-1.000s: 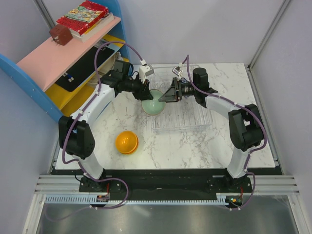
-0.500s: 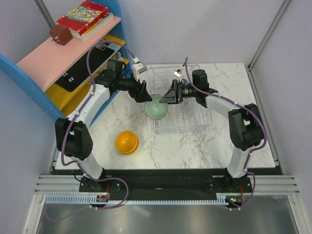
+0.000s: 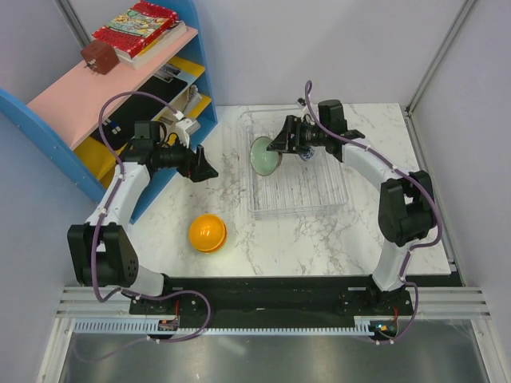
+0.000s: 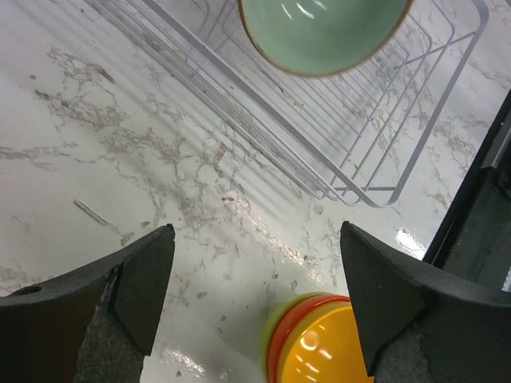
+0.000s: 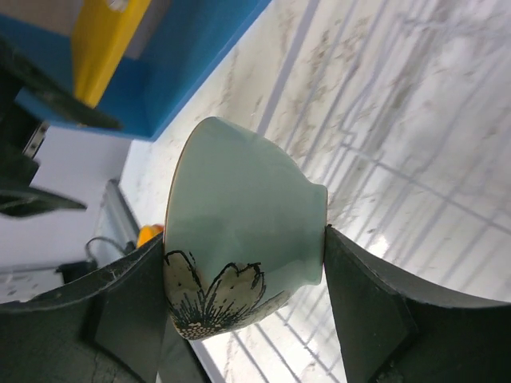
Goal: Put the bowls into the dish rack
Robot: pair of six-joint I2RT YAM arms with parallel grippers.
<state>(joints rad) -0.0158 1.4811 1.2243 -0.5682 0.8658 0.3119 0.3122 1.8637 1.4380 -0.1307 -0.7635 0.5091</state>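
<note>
The pale green bowl (image 3: 262,155) with a dark-outlined cream flower on its outside (image 5: 239,231) stands on edge over the left part of the clear dish rack (image 3: 307,191). My right gripper (image 3: 275,148) is shut on it, one finger (image 5: 120,311) at the rim and the other finger (image 5: 375,311) at the foot. A stack of three bowls (image 3: 207,232), orange-yellow on top of red-orange and yellow-green (image 4: 319,343), sits on the marble left of the rack. My left gripper (image 3: 200,169) hangs open and empty over the table (image 4: 255,263), behind that stack and away from the pale green bowl (image 4: 319,32).
The blue and pink shelf unit (image 3: 120,88) stands along the left side, close behind my left arm, with books (image 3: 136,28) on top. Its blue side (image 5: 184,56) shows in the right wrist view. The rack's prongs (image 4: 359,144) lie beyond my left fingers.
My left gripper let go of the pale green bowl, opened wide and drew back to the left. My right gripper carried the bowl farther back over the rack.
</note>
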